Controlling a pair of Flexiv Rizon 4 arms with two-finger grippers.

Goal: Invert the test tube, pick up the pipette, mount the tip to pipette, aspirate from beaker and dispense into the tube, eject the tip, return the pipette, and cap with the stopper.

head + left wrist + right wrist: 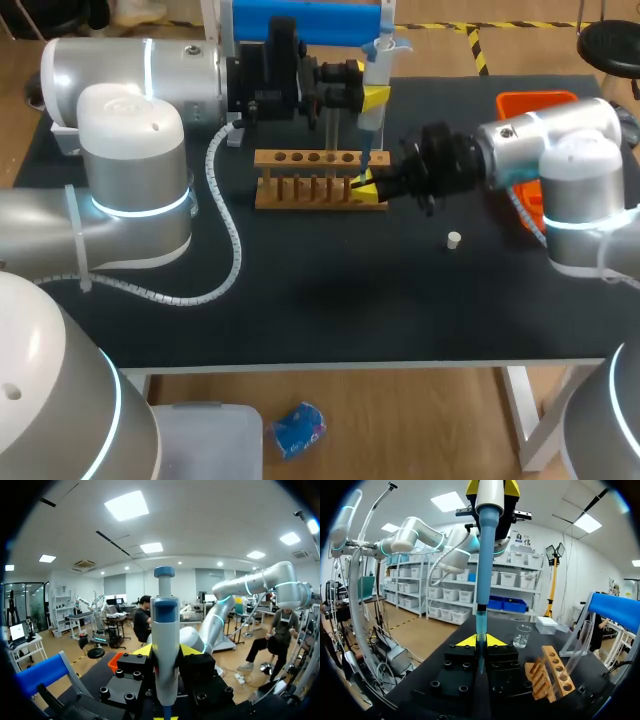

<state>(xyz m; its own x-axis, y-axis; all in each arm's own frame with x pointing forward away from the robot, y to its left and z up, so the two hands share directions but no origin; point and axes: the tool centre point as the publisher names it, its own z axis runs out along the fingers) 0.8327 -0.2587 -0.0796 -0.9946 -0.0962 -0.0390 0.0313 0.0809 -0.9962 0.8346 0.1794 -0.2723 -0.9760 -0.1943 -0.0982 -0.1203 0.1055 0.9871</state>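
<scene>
1. Pipette (165,630): rigid, light plastic with a smooth barrel that could slip. My left hand (167,651) is clamped on its mid-body and holds it upright over the right end of the rack (320,180).
2. Tip (481,622): thin, very light and, I judge, easily bent or knocked askew. My right hand (480,641) pinches it narrowly, directly under the pipette's shaft.
3. Best hold, in my judgement — barrel for the pipette, stiffer upper collar for the tip.
4. Hidden — part of the tip sits between my fingers, and I cannot tell whether the collar is fully seated.

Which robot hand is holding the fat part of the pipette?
The left gripper, up high, clamps the pipette body. The right gripper, lower, pinches only its thin tip by the wooden rack.
</scene>
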